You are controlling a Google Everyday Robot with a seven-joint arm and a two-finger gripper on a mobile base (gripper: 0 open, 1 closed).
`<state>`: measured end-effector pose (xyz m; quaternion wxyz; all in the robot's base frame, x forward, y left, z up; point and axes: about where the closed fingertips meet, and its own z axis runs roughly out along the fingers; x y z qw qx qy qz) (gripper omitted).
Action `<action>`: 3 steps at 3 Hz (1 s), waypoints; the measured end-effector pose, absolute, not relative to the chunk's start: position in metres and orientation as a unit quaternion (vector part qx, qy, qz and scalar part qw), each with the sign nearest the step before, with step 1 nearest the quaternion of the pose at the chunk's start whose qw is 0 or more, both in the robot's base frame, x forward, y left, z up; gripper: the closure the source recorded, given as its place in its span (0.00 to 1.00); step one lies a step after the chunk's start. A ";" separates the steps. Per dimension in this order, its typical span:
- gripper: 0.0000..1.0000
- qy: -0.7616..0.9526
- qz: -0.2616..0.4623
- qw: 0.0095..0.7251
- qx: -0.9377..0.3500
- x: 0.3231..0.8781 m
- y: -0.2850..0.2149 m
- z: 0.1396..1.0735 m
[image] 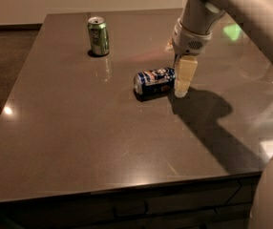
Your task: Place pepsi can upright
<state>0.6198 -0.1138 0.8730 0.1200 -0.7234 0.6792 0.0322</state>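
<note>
The pepsi can [153, 81], dark blue with a red-white-blue logo, lies on its side near the middle of the dark table [79, 137]. Its length runs left to right. My gripper [181, 90] points straight down from the arm, which comes in from the upper right. It hangs right at the can's right end, close to the tabletop, either touching that end or just short of it. The gripper holds nothing that I can see.
A green can [99, 36] stands upright at the back left of the table. The arm [198, 18] covers the spot behind the pepsi can where a slim silver can stood. The table's front edge [127, 190] runs along the bottom.
</note>
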 end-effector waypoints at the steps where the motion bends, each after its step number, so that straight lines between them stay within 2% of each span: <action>1: 0.00 0.663 0.038 0.116 -0.738 0.619 -0.100 0.867; 2: 0.00 0.652 0.041 0.110 -0.749 0.618 -0.088 0.859; 3: 0.18 0.643 0.036 0.099 -0.759 0.618 -0.080 0.853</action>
